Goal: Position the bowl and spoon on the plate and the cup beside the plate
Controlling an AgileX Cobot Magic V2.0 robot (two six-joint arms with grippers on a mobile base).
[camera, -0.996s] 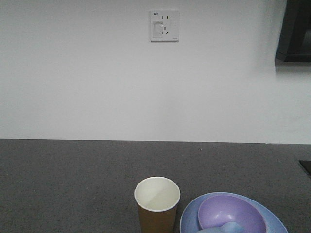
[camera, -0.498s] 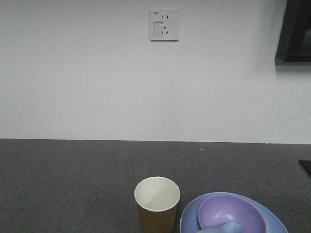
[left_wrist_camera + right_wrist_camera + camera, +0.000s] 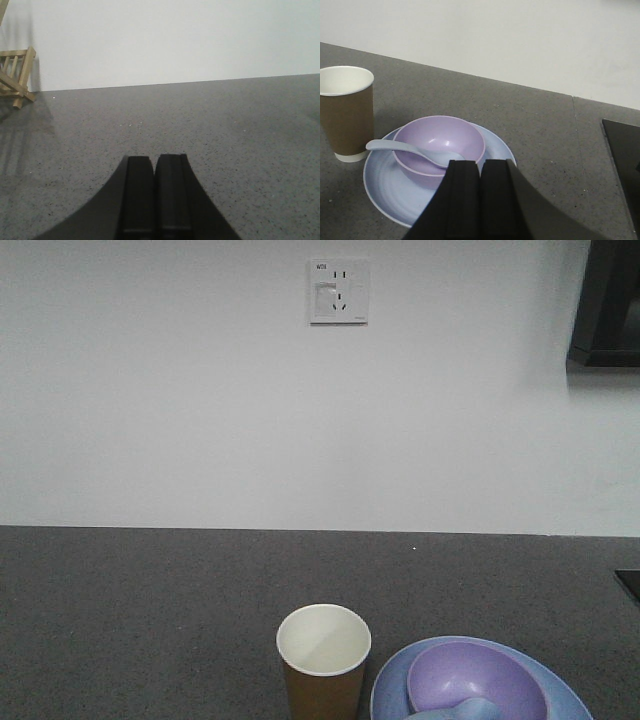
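The light blue plate (image 3: 395,185) (image 3: 560,690) lies on the dark counter with the lavender bowl (image 3: 437,137) (image 3: 475,677) sitting on it. The pale spoon (image 3: 400,148) (image 3: 470,710) rests in the bowl, its handle sticking out over the left rim. The brown paper cup (image 3: 345,112) (image 3: 323,660) stands upright just left of the plate. My right gripper (image 3: 480,164) hovers shut and empty over the plate's near right side. My left gripper (image 3: 154,159) is shut over bare counter, holding nothing.
A wooden rack (image 3: 15,75) stands at the far left of the left wrist view. A black panel (image 3: 622,160) lies on the counter to the right of the plate. A white wall with a socket (image 3: 338,292) rises behind the counter.
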